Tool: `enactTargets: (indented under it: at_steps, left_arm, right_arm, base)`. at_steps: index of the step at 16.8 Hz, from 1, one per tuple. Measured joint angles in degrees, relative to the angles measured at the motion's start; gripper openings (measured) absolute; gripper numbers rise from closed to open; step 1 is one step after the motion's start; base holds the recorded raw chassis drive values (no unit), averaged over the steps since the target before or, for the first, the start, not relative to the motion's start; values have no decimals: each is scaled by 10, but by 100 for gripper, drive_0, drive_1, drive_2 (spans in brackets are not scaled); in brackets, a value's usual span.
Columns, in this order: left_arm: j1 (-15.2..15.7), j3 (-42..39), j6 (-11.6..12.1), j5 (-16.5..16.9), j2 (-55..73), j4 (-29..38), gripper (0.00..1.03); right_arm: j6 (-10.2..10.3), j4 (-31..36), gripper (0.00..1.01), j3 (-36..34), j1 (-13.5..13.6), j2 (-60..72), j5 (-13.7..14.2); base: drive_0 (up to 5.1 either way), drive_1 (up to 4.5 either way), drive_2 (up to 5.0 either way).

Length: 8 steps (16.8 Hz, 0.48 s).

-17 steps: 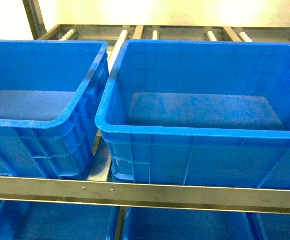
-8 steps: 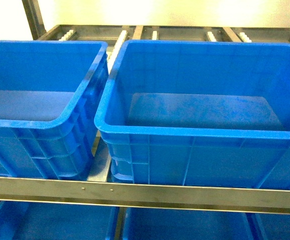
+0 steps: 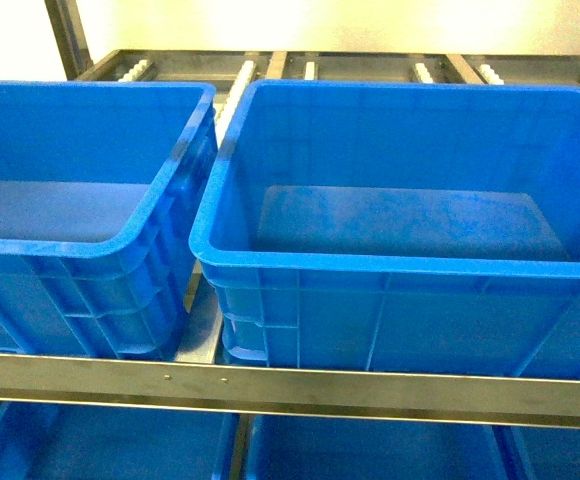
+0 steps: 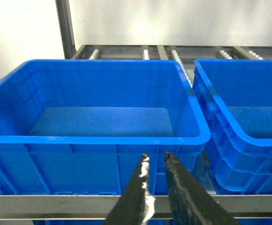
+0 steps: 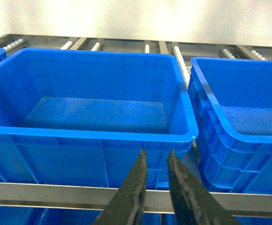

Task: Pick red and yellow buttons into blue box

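Observation:
The red and yellow buttons are out of view in every frame. Two large blue boxes stand side by side on a rack shelf, a left one (image 3: 120,243) and a right one (image 3: 370,262), both empty inside. My left gripper (image 4: 156,155) hangs in front of a blue box (image 4: 103,139), below its rim, its dark fingers drawn close with a thin slit and nothing between them. My right gripper (image 5: 156,152) hangs the same way before another blue box (image 5: 103,132), holding nothing. Neither gripper shows in the head view.
A steel rail (image 3: 290,385) runs across the shelf's front below the boxes. More blue boxes (image 3: 100,445) sit on the level underneath. Roller tracks (image 3: 245,75) lie behind the boxes, with a pale wall beyond.

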Motion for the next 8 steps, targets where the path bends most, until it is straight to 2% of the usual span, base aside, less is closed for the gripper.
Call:
enactTargets:
  at_steps: [4, 8]
  left_arm:
    - [0, 0, 0, 0, 0, 0, 47]
    - [0, 0, 0, 0, 0, 0, 69]
  right_arm:
    - [0, 0, 49, 0, 0, 0, 0]
    - [0, 0, 71, 0, 0, 0, 0]
  base:
    - [0, 0, 0]
    - [0, 0, 0]
